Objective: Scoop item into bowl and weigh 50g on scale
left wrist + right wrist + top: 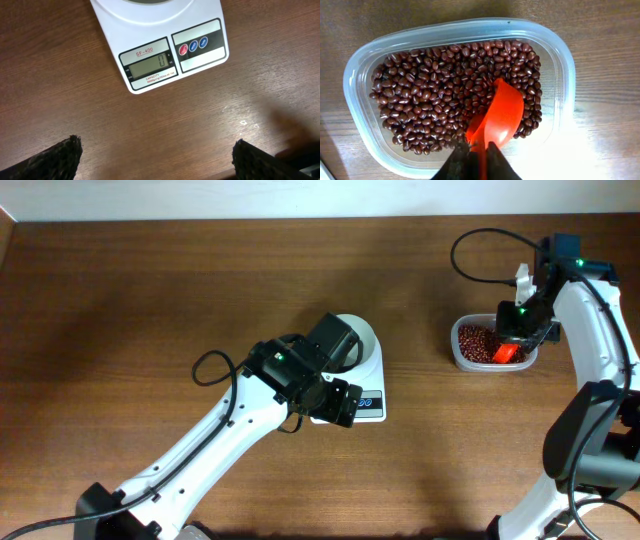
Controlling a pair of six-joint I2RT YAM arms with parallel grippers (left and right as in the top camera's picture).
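The red-brown beans [435,90] fill a clear plastic tub [360,70] at the right of the table; the beans also show in the overhead view [474,340]. My right gripper [476,152] is shut on the handle of an orange-red scoop [502,112], whose bowl rests in the beans. The white scale [150,35] sits mid-table, its display [150,64] reading 0. The white bowl [364,332] stands on the scale, partly hidden by my left arm. My left gripper [157,155] is open and empty, above bare table just in front of the scale.
The tub [492,346] sits near the right edge, under the right arm's gripper. The left arm stretches diagonally from the lower left across the table. Cables loop by both arms.
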